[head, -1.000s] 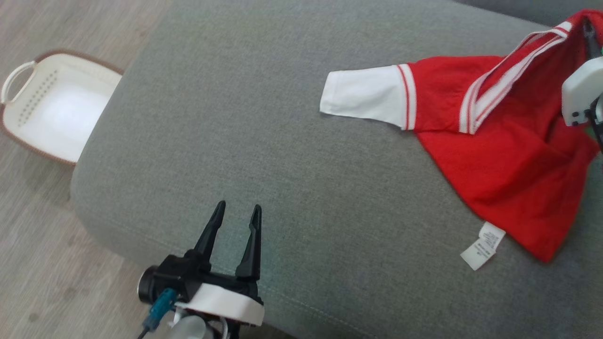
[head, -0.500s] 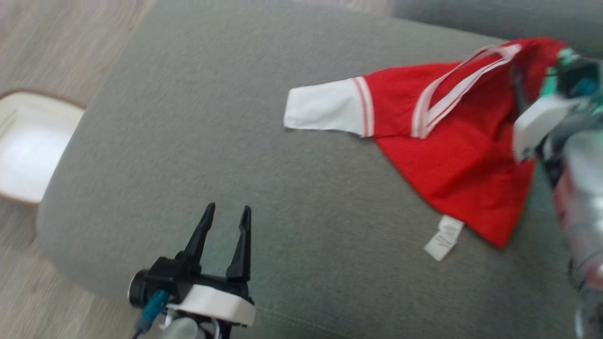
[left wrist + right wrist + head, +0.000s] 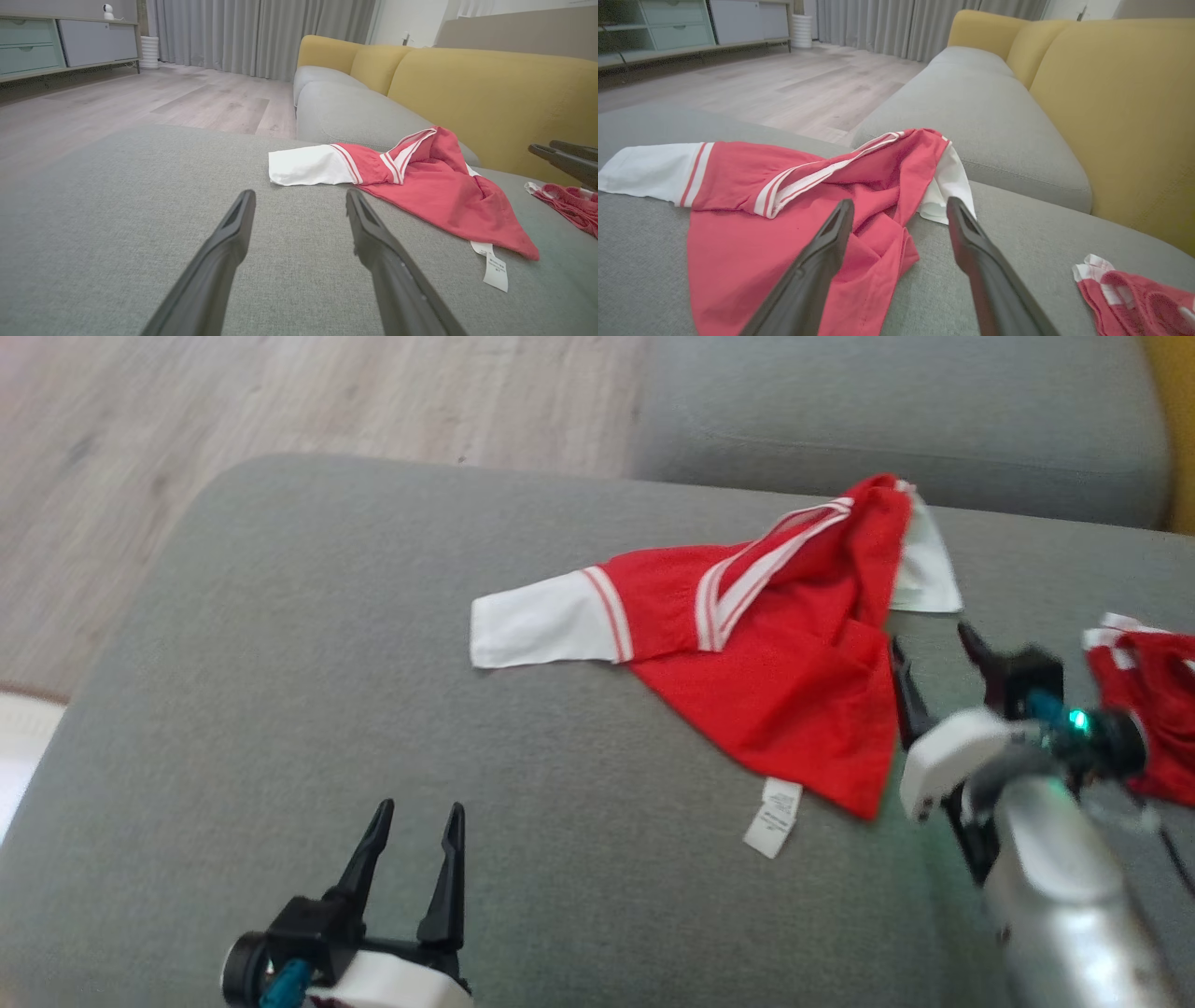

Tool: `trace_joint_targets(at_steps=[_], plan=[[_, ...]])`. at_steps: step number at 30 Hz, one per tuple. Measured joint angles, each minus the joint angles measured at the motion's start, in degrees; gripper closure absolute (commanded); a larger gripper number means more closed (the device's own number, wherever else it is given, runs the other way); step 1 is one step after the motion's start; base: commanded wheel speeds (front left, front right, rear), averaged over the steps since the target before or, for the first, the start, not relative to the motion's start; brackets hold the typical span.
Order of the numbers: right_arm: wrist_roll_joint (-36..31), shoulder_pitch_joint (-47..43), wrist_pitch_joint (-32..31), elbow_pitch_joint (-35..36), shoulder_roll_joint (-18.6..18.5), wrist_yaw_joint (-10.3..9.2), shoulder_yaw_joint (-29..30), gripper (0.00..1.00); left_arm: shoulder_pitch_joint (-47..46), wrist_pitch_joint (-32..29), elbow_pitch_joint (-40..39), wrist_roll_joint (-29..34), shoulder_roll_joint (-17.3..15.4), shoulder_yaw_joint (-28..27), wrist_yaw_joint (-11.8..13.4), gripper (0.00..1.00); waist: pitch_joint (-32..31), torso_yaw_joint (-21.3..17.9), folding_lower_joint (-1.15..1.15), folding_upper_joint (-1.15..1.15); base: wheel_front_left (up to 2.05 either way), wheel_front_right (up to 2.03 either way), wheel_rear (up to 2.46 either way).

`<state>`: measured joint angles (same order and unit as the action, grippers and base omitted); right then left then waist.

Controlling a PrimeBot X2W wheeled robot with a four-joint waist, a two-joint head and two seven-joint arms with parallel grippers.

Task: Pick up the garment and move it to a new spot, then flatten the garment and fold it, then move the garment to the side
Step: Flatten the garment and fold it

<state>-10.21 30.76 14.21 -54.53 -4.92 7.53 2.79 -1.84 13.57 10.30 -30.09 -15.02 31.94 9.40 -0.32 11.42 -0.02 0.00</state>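
Observation:
The garment (image 3: 775, 681) is a red top with white sleeves and a striped white collar, lying crumpled on the grey sofa cushion (image 3: 280, 709); a white care tag (image 3: 775, 817) sticks out at its near corner. My right gripper (image 3: 929, 637) stands open just off the garment's right edge, holding nothing. In the right wrist view its fingers (image 3: 817, 261) hover over the garment (image 3: 752, 210). My left gripper (image 3: 420, 805) is open at the lower left, well short of the cloth. The left wrist view shows the garment (image 3: 434, 186) ahead to the right of that gripper (image 3: 300, 193).
A second small red and white cloth (image 3: 1144, 700) lies right of the right gripper. A yellow backrest (image 3: 1111, 116) rises behind the seat. Wood floor (image 3: 280, 401) lies beyond the cushion's far edge. A pale basket edge (image 3: 14, 756) shows at the far left.
My right gripper has opened and let go of the garment's collar, which has dropped onto the cushion. The camera has swung right, and the right arm has pulled back toward me.

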Motion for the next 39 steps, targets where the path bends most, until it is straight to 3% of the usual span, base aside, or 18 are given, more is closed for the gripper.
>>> trace_joint_targets(at_steps=[9,19,27,39], plan=[[6.56,-16.31,0.00,19.61,1.34,0.00,-1.47,0.00,-4.81,-4.25,3.04,2.16,-0.93,2.45,-1.51,0.00,-0.08,-4.10,0.01,0.00,0.00,0.00,0.00],[10.79,-18.39,-1.23,31.96,1.96,0.00,-7.00,0.00,-22.59,-8.02,16.95,4.43,-0.19,3.63,-6.02,0.00,6.04,-7.75,0.02,0.00,0.00,0.00,0.00],[10.60,-16.53,-3.46,38.15,1.97,0.00,-7.82,0.00,-34.63,-8.02,30.56,6.54,2.37,5.59,-9.98,0.00,13.15,-11.62,0.03,0.00,0.00,0.00,0.00],[10.15,-15.02,-4.13,41.24,1.97,0.00,-7.57,0.00,-42.96,-9.57,43.98,7.38,1.68,6.71,-13.33,0.00,18.87,-16.14,0.02,0.00,0.00,0.00,0.00]])
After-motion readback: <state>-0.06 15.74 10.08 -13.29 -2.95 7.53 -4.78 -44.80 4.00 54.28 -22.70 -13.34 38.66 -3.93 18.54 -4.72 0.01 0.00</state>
